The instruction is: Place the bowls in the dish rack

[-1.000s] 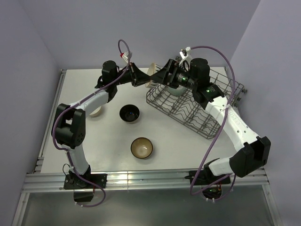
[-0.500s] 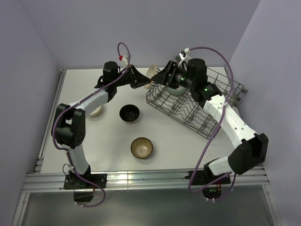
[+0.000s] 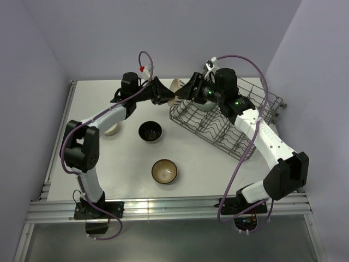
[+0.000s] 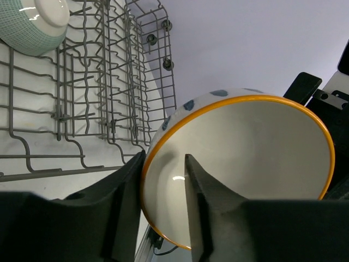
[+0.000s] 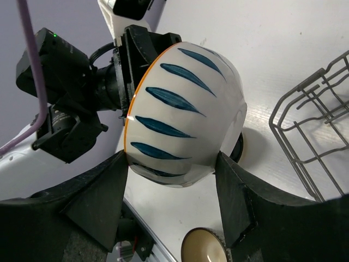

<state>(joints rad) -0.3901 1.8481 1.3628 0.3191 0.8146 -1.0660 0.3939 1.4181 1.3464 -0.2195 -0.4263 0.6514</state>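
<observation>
- The cream bowl (image 3: 175, 85) hangs in the air above the table (image 3: 125, 164), just off the dish rack's (image 3: 229, 128) left corner.
- It is tipped on its side, mouth toward the left arm, foot toward the right arm, axis roughly level.
- The left gripper (image 4: 163, 169) is opening around the orange rim, one finger inside.
- The right gripper's (image 5: 172, 164) fingers flank the bowl's body; I cannot tell whether they squeeze.
- The teal bowl (image 4: 32, 24) sits in the rack.
</observation>
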